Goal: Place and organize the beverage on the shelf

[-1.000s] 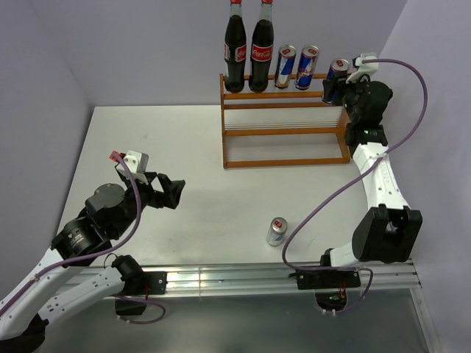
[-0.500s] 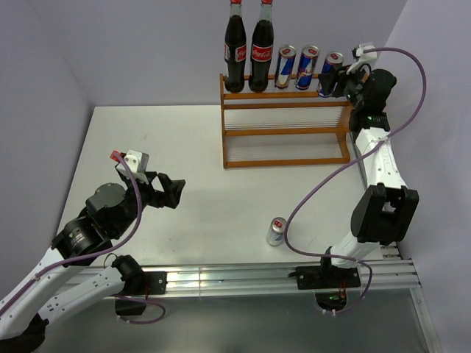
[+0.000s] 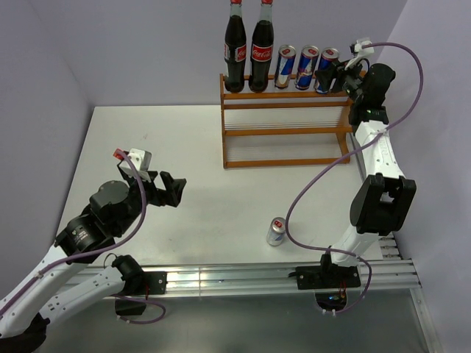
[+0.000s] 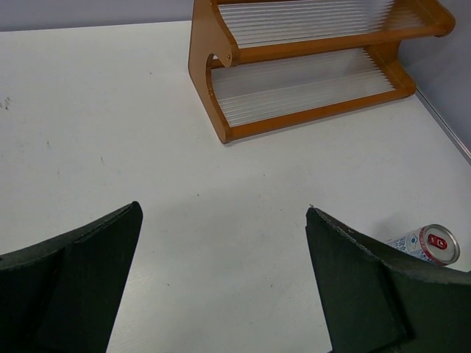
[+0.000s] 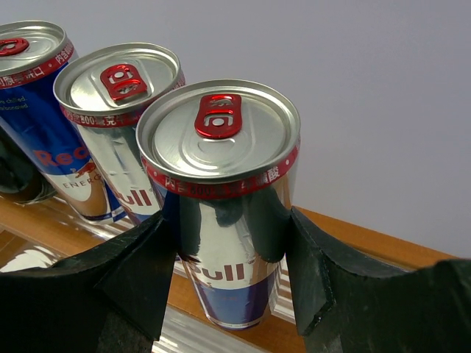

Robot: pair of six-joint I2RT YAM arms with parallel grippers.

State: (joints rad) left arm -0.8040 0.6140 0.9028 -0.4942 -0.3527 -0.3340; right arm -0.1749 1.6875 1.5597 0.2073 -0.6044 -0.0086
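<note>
Gripping blue-and-silver can [image 5: 221,184], red tab, at shelf [image 3: 287,132] top tier, right fingers [image 5: 140,265] clamped round it, left fingers [image 4: 81,272] spread, empty

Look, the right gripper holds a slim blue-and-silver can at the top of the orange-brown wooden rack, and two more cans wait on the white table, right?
No, only one slim blue-and-silver can waits on the white table; the top external view shows it. The held can in the right gripper is right.
</note>
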